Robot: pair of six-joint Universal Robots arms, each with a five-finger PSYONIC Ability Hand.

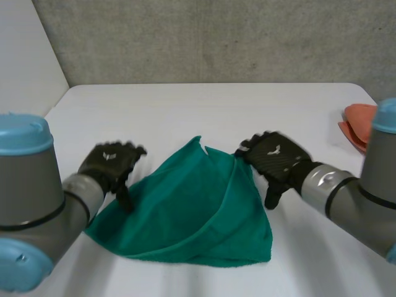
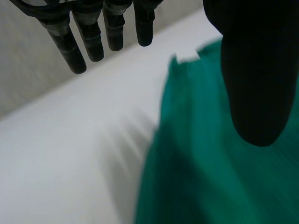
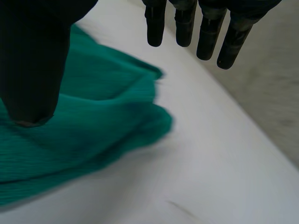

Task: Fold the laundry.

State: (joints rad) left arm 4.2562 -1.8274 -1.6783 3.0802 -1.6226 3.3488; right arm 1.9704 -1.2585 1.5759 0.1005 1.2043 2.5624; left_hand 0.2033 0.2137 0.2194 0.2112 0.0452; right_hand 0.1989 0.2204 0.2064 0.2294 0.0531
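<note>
A green cloth (image 1: 192, 210) lies folded over on the white table (image 1: 204, 111), with a peak pointing away from me. My left hand (image 1: 111, 164) hovers at the cloth's left edge, open. In the left wrist view its straight fingers (image 2: 93, 37) hang over bare table while its thumb (image 2: 254, 74) is above the green cloth (image 2: 210, 154). My right hand (image 1: 275, 159) is at the cloth's right edge near the peak, open too. Its fingers (image 3: 196, 28) point over the table, and its thumb (image 3: 35, 60) stands over the green cloth (image 3: 93, 116). Neither hand holds the cloth.
An orange cloth (image 1: 359, 124) lies at the table's far right edge. A grey wall (image 1: 216, 37) rises behind the table. Bare table lies beyond the green cloth and to either side of it.
</note>
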